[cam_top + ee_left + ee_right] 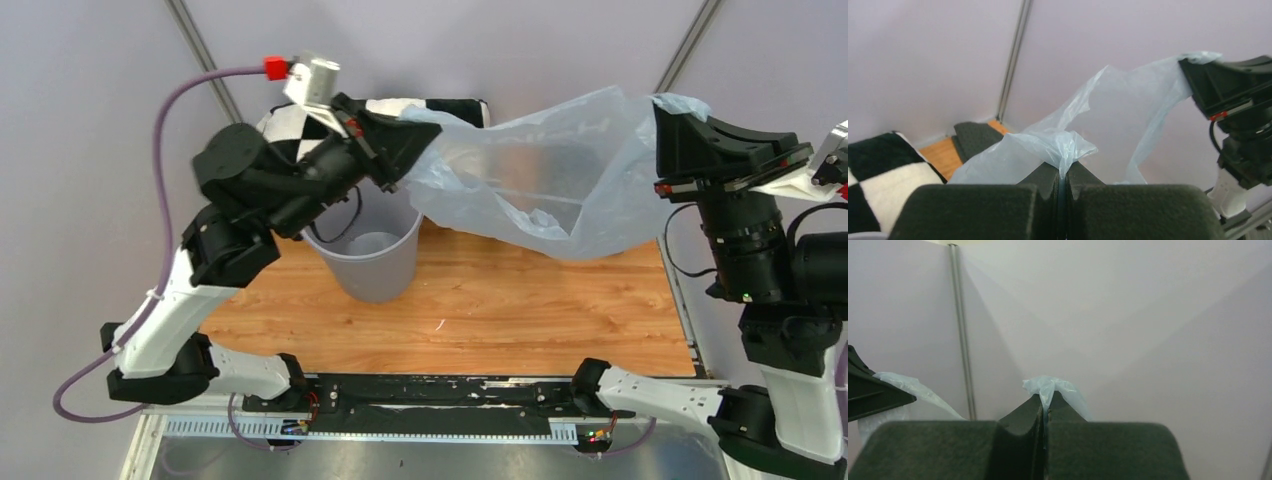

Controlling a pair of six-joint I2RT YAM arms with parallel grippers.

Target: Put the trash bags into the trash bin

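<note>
The pale blue-grey translucent trash bag (540,170) hangs stretched in the air between my two grippers, above the back of the table. My left gripper (425,128) is shut on the bag's left edge, just above and right of the grey trash bin (370,260). In the left wrist view the bag (1118,115) is pinched between the fingers, at the gripper (1064,170). My right gripper (665,115) is shut on the bag's right end, high at the far right. In the right wrist view a tuft of bag (1050,387) sticks out of the shut gripper (1044,405).
The bin stands upright and open on the wooden table (480,310), left of centre. A black-and-white checkered pillow (300,122) lies behind the left arm; it also shows in the left wrist view (883,175). A dark grey mat (975,140) lies near the back wall.
</note>
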